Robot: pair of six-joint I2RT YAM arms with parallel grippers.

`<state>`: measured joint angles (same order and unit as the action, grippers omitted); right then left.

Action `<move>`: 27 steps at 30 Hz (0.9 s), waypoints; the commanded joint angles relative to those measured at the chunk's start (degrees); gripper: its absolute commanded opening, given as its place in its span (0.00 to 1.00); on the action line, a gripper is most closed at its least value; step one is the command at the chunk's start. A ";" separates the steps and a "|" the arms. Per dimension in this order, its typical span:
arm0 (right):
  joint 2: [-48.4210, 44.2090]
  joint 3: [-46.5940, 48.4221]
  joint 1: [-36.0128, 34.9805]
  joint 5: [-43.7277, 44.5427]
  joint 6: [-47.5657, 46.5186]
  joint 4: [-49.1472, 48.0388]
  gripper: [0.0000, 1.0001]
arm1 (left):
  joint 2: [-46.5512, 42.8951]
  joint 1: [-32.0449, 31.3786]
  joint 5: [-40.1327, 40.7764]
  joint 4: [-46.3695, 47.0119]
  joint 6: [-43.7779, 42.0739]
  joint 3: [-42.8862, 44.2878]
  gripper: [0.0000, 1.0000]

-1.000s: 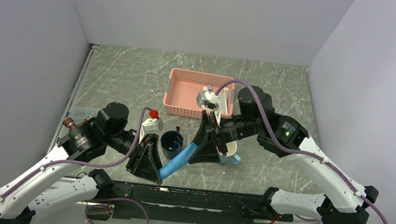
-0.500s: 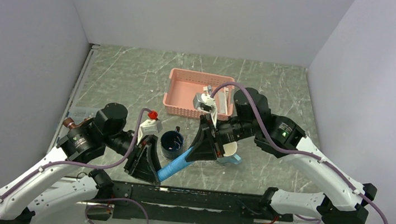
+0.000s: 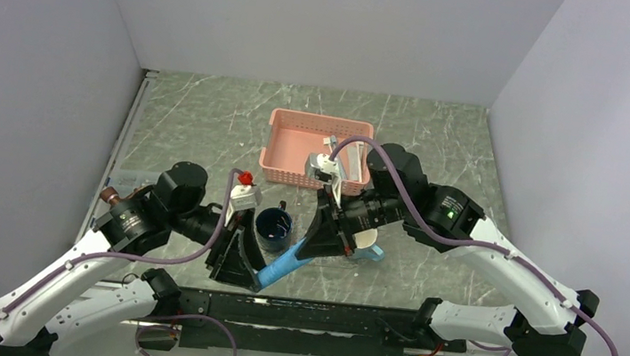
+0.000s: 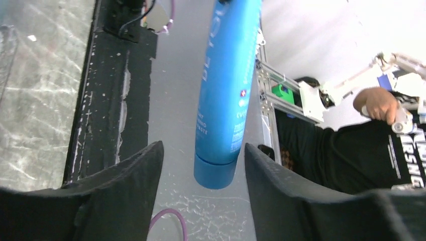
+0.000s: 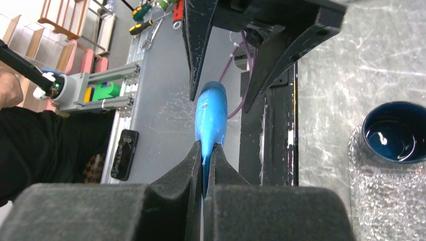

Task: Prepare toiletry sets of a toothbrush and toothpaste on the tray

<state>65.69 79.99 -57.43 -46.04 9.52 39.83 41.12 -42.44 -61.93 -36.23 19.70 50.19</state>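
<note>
My right gripper (image 3: 310, 251) (image 5: 207, 145) is shut on the flat end of a blue toothpaste tube (image 3: 284, 264) (image 5: 211, 115) and holds it in the air over the table's near edge. The tube's cap end (image 4: 216, 173) sits between the fingers of my left gripper (image 3: 253, 277) (image 4: 203, 150), which is open, with a gap on each side. The clear textured tray (image 5: 382, 206) shows under the mug in the right wrist view. I cannot make out a toothbrush.
A dark blue mug (image 3: 273, 227) (image 5: 394, 131) stands between the arms. A white cup (image 3: 366, 236) is partly hidden behind the right gripper. A pink slatted basket (image 3: 292, 149) stands at the back. The black rail (image 3: 323, 313) runs along the near edge.
The right gripper has closed on the tube. The left gripper has opened, so the cap end now lies between its open fingers.
</note>
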 commanded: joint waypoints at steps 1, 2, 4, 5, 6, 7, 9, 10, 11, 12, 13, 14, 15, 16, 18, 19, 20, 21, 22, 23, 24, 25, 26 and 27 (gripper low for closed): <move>-0.27 3.31 -0.43 3.70 -1.50 4.54 0.00 | 0.62 0.21 7.59 -0.06 -2.44 3.21 0.74; 0.05 4.05 -0.48 4.68 -1.95 6.04 0.00 | 0.58 0.23 8.89 -0.27 -2.65 3.49 0.77; 0.66 5.77 -0.47 6.85 -2.80 9.05 0.00 | 0.71 0.22 12.61 -1.22 -2.85 4.45 0.81; 0.98 6.75 -0.49 8.21 -3.14 10.63 0.00 | 0.71 0.18 14.96 -1.82 -3.05 5.08 0.83; 1.32 7.67 -0.47 9.72 -3.57 12.37 0.00 | 0.71 0.23 17.37 -2.51 -3.08 5.68 0.85; 1.67 8.69 -0.40 11.49 -4.08 14.22 0.00 | 0.66 0.25 21.01 -3.43 -3.04 6.31 0.86; 2.84 11.03 -0.43 15.93 -4.75 17.99 0.00 | 0.65 0.21 28.20 -5.25 -2.90 7.38 0.88; 3.46 12.21 -0.41 17.98 -5.02 19.72 0.00 | 0.51 0.32 31.60 -5.67 -2.49 7.51 0.90; 4.11 13.39 -0.38 19.97 -5.23 21.52 0.00 | 0.27 0.27 34.45 -5.88 -2.09 7.60 0.91; 4.81 14.57 -0.36 22.19 -5.41 23.11 0.00 | 0.11 0.33 36.58 -6.09 -1.84 7.70 0.92; 5.72 15.85 -0.40 23.94 -5.46 24.99 0.00 | -0.04 0.31 39.37 -6.27 -1.57 7.72 0.92; 6.56 17.09 -0.39 25.93 -5.55 26.51 0.00 | -0.22 0.33 41.28 -6.52 -1.32 7.67 0.93; 7.39 18.71 -0.41 27.76 -5.63 27.91 0.00 | -0.57 0.32 42.97 -6.57 -1.14 7.60 0.96; 8.24 19.87 -0.40 29.64 -5.64 29.26 0.00 | -0.87 0.28 44.66 -6.68 -1.04 7.61 0.99; 9.55 21.77 -0.36 32.92 -5.50 30.97 0.00 | -1.44 0.26 47.87 -7.24 -1.16 7.63 0.99; 9.97 22.37 -0.44 34.11 -5.37 31.18 0.00 | -1.90 0.29 49.43 -7.50 -1.19 7.56 0.99; 10.55 22.85 -0.41 35.67 -5.06 31.36 0.00 | -2.29 0.27 51.28 -7.56 -1.21 7.51 0.99; 11.31 23.31 -0.40 37.22 -4.78 31.74 0.00 | -2.79 0.32 52.93 -7.54 -1.24 7.43 0.99; 12.04 23.51 -0.40 38.87 -4.40 32.09 0.00 | -3.36 0.27 54.46 -7.54 -1.09 7.23 0.99; 12.89 23.59 -0.40 40.47 -3.88 32.38 0.00 | -3.87 0.32 56.06 -7.42 -0.94 7.09 1.00; 13.87 23.77 -0.38 41.96 -3.53 32.78 0.00 | -4.54 0.31 57.42 -7.19 -0.90 6.77 0.99; 14.80 24.00 -0.33 43.24 -3.21 33.00 0.00 | -5.10 0.33 58.53 -6.97 -0.80 6.42 0.99; 15.65 24.25 -0.42 43.85 -2.85 33.13 0.00 | -5.76 0.29 59.56 -6.67 -0.78 6.02 1.00; 16.77 24.58 -0.37 44.66 -2.50 33.17 0.00 | -6.28 0.31 60.60 -6.54 -0.85 5.59 0.99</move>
<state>79.83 101.69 -57.69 -8.60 5.04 71.20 37.15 -42.35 -9.28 -44.23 18.37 55.96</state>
